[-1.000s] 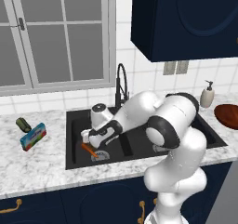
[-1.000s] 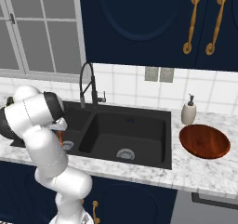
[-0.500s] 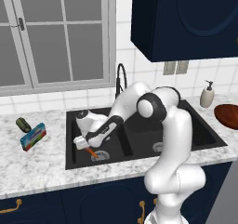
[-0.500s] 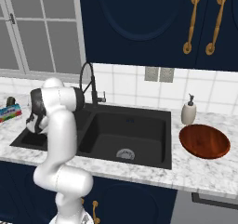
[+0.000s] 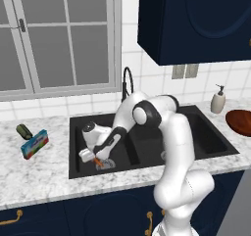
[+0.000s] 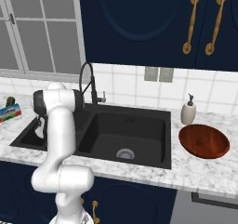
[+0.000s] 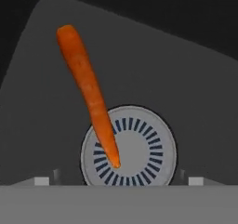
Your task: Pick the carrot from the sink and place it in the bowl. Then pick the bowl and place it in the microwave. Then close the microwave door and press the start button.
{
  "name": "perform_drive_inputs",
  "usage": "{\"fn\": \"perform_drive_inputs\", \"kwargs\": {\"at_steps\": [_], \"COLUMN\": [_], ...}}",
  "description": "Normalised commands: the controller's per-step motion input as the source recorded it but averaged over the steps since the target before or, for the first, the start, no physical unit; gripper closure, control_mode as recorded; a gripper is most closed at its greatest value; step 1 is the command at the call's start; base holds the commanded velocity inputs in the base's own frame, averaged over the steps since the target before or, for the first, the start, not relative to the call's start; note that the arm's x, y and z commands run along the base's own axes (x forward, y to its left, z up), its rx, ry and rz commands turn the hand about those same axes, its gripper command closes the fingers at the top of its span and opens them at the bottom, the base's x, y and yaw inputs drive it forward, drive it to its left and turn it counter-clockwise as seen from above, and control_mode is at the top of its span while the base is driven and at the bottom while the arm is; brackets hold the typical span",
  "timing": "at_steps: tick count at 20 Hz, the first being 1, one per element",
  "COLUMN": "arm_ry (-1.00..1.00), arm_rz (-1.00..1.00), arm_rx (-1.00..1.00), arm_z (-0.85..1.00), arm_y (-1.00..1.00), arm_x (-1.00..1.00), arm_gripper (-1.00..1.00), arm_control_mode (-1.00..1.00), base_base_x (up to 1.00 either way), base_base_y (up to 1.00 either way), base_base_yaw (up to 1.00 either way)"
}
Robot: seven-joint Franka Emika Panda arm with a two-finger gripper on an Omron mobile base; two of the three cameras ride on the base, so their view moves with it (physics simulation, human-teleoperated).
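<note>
Left base view first: the white arm reaches from the lower right down into the left basin of the black sink (image 5: pixel 147 154), and the gripper (image 5: pixel 93 157) sits low over the basin floor with the carrot (image 5: pixel 99 162) showing as a small orange streak just beneath it, by the round steel drain (image 5: pixel 106 163). Fingers are spread wide, nothing clamped between them. On the marble counter (image 5: pixel 39 171) to the left lies a small colourful box (image 5: pixel 35 144) with a dark green object (image 5: pixel 24 131) just behind it. The gooseneck tap (image 5: pixel 127 81) stands behind the sink, a soap dispenser (image 5: pixel 217 100) at the far right, and the edge of the reddish-brown bowl (image 5: pixel 240 122) peeks in beside it.

Right base view now: the arm rises at lower left and bends down into the left basin, its hand hidden behind its own links. The right basin lies open with its drain (image 6: pixel 125 154) plain to see. The bowl (image 6: pixel 204 141) sits on the counter to the right of the sink (image 6: pixel 135 125), well apart from the arm, the soap dispenser (image 6: pixel 188 112) just behind it. The tap (image 6: pixel 86 81) stands at the back.

Hand view: looking straight down at the carrot (image 7: pixel 88 93), lying on the dark basin floor, its thin tip resting over the slotted steel drain (image 7: pixel 128 146), thick end away. The two finger tips stand far apart at the bottom, one at each side, clear of the carrot.
</note>
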Motion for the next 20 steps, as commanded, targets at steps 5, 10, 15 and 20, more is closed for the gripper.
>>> {"fn": "perform_drive_inputs", "kwargs": {"at_steps": [5,10,15,20], "arm_ry": [0.0,0.0,0.0,0.0], "arm_rz": [0.06,0.06,0.05,0.02], "arm_rx": [0.0,0.0,0.0,0.0], "arm_z": [-0.66,-0.55,-0.49,-0.57], "arm_y": [0.0,0.01,0.01,-0.01], "arm_x": [0.31,0.39,0.39,0.48], "arm_gripper": [-1.0,-1.0,-1.0,-1.0], "arm_control_mode": [-1.0,-1.0,-1.0,-1.0], "base_base_x": [0.0,0.0,0.0,0.0], "base_base_y": [0.0,0.0,0.0,0.0], "base_base_yaw": [0.0,0.0,0.0,0.0]}}
